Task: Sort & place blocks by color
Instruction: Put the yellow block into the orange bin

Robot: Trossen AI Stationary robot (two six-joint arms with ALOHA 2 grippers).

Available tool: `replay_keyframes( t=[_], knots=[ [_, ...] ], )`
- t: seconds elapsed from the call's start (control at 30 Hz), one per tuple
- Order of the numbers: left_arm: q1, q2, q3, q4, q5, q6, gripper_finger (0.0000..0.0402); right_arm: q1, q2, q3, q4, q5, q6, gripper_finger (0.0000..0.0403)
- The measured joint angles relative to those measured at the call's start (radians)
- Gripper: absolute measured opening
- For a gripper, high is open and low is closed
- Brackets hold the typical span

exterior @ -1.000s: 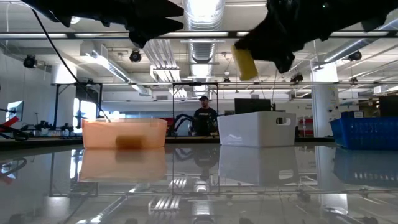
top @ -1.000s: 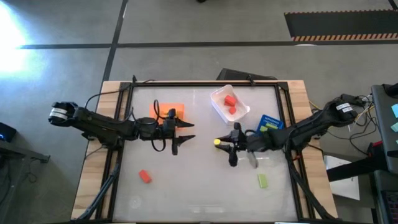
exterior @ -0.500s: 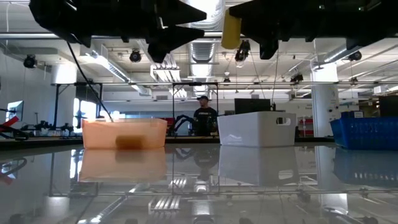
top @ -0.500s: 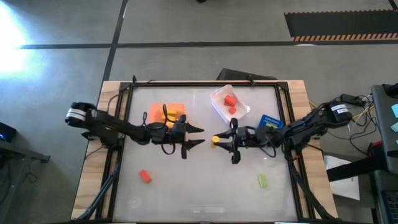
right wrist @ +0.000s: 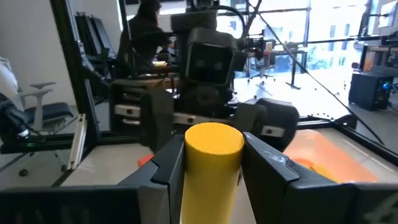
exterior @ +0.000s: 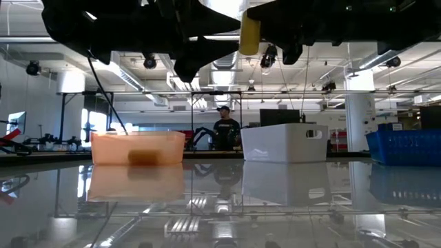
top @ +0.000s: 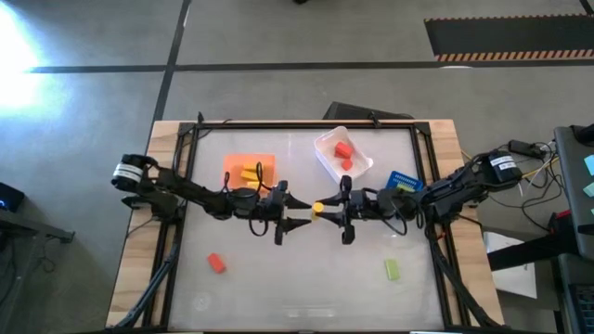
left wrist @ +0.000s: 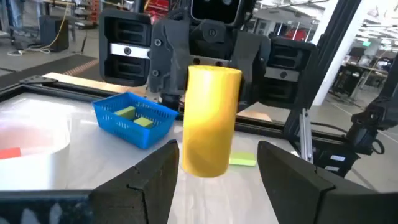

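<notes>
Both arms have converged on the tabletop (top: 306,278) centre since the earlier frame, and the yellow block now sits between the opposing fingertips. Left to right: a red block (top: 216,263) lies at the near left of the tabletop; the orange bin (top: 234,162) behind it holds yellow blocks (top: 251,173). The left gripper (top: 299,211) points rightward, its fingers apart, flanking the raised yellow block (top: 318,208) without visible contact. The right gripper (top: 327,208) meets it from the opposite side, fingers clamped on that block, which is held well above the surface in the low view. Behind, the white bin (top: 356,150) holds two red blocks (top: 344,155). The blue bin (top: 403,178) contains green blocks (left wrist: 135,117). One green block (top: 392,270) lies at the near right.
</notes>
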Motion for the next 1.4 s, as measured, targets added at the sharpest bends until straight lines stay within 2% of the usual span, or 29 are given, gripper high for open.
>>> replay_keyframes(
  t=[0.33, 0.77, 0.87, 1.03, 1.4],
  knots=[
    [0.000, 0.025, 0.006, 0.049, 0.018, 0.003, 0.0202, -0.003, 0.000, 0.014, -0.001, -0.024, 0.000, 0.0116],
    [0.000, 0.124, 0.082, 0.102, 0.023, 0.005, 0.0201, -0.003, 0.000, 0.042, -0.011, -0.017, -0.018, 0.0116],
    [0.000, 0.118, 0.080, 0.103, 0.023, 0.012, 0.0184, -0.003, 0.000, 0.041, -0.023, -0.017, -0.019, 0.0116],
    [0.001, 0.115, 0.079, 0.102, 0.023, 0.017, 0.0119, -0.003, 0.000, 0.041, -0.032, -0.016, -0.018, 0.0119],
    [0.001, 0.114, 0.076, 0.100, 0.021, 0.006, 0.0117, -0.003, 0.000, 0.040, -0.036, 0.013, -0.028, 0.0157]
  ],
)
